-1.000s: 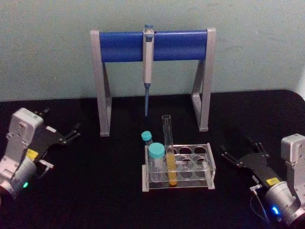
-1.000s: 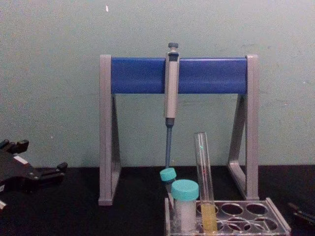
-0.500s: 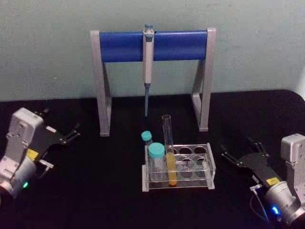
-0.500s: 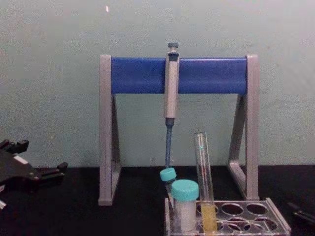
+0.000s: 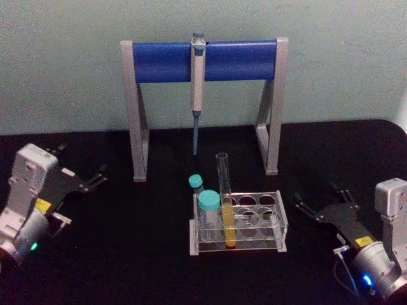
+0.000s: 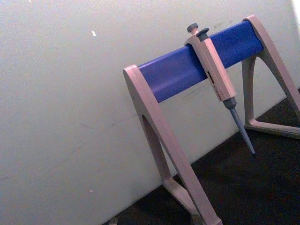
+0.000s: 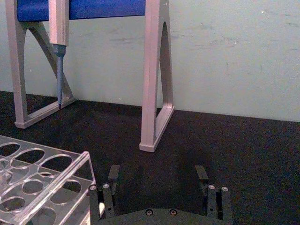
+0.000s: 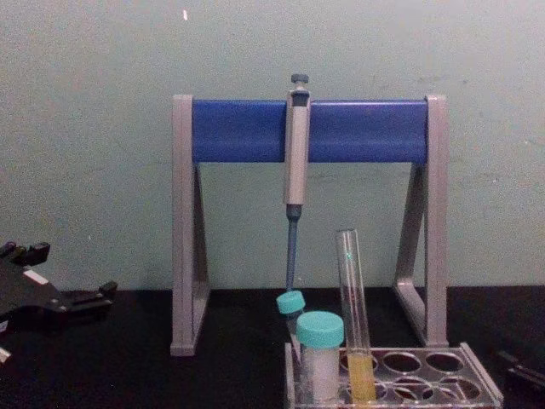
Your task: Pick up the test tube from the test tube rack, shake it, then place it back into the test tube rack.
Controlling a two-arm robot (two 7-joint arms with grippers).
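Jaws stand wide on both your right gripper (image 5: 322,204) at lower right and left gripper (image 5: 82,176) at left, so approach the test tube (image 5: 225,201), upright mid-frame in the test tube rack (image 5: 275,219), above its liquid.

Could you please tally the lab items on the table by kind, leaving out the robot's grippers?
test tube: 1
teal-capped vials: 2
test tube rack: 1
pipette: 1
pipette stand: 1
Total: 6
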